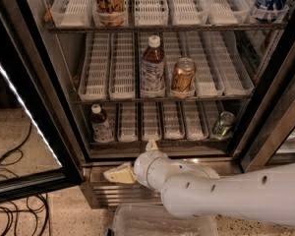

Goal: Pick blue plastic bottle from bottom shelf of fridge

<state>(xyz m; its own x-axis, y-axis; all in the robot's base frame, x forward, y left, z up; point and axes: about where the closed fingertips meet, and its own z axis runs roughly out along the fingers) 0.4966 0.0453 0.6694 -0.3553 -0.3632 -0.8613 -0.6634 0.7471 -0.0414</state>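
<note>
— Gripper (pixel 129 158) position, please?

— Low, in front of the fridge (pixel 64 87), level with the steel base grille (pixel 101 194) and below the bottom shelf (pixel 152 123). It is outside the cabinet, at the end of the white arm (pixel 226 196) that comes in from the lower right.

— And the jaws?

— Spread wide. One pale finger points left across the grille, the other points up toward the shelf edge. Nothing sits between them.

— Where is the blue plastic bottle (pixel 101 124)?

— Upright in the leftmost lane tray of the bottom shelf, white cap on top, dark contents, pale label. It is up and to the left of the gripper and well apart from it.

— Anything else on that shelf?

— A small greenish container (pixel 222 126) at the far right end. The lanes between it and the bottle hold nothing.

— The shelf above?

— A taller brown bottle (pixel 152 68) with a white cap, and a gold can (pixel 183 75) just beside it on its right.

— The door?

— The glass door (pixel 24 112) stands swung out on the left, its white light strip running diagonally along the black frame. Black cables (pixel 10 181) lie on the speckled floor behind it. A clear plastic bin (pixel 162 223) sits under the arm at the bottom edge.
</note>
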